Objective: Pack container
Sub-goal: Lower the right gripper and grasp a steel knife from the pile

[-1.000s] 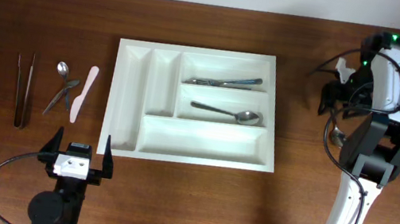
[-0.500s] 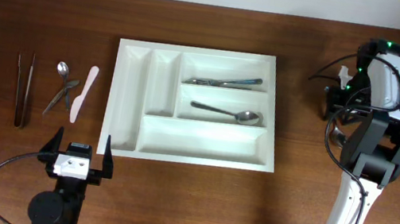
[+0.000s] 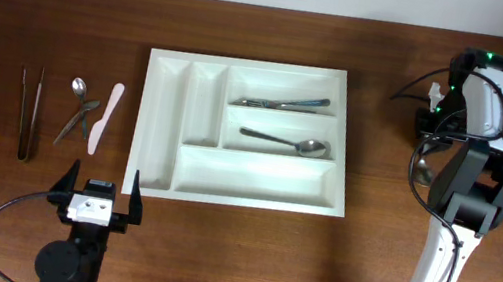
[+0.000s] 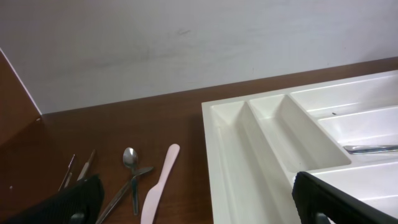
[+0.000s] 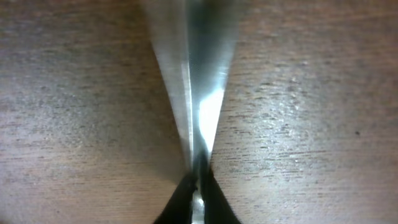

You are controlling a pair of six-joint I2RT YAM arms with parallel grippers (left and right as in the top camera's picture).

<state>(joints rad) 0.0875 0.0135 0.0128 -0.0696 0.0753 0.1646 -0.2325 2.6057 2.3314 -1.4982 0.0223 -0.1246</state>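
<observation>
Far left: dark tongs [image 3: 28, 114], two thin straight legs, flat on the brown table [image 3: 213, 256] with its fine matte wood grain.
Just beside: small spoon [image 3: 79, 86] with a polished bowl, then a pale plastic knife, smooth and round-ended. Both loose, near the tray's left wall but clear of it.
Left gripper [image 3: 104, 184]: parked at the front, just before the tray's near left corner. Jaws wide apart, nothing between them.
Container [image 3: 256, 177]: flat in the middle of the table, glossy white moulded plastic with rounded dividers. Two narrow compartments on its left bare, long front one bare. Long steel piece [image 3: 283, 103] in the rear short compartment, large spoon [image 3: 287, 143] in the short one in front of it.
Right gripper [image 5: 196, 185]: down at the tabletop, well apart from the container on its right side. Jaws drawn together on a steel utensil [image 5: 196, 74], a thin mirror-bright strip widening away from the fingertips. Kind of utensil not clear from the wrist view.
Step in hand: most likely the pick-up of that utensil, with several pieces on the left not yet packed.
Next move: probably a straight lift, a carry leftward high enough to clear the rim, then a low release along a matching compartment.
Handling: slick, thin steel in a pinch grip, liable to swivel or slide, so a level, unhurried carry seems wise.
</observation>
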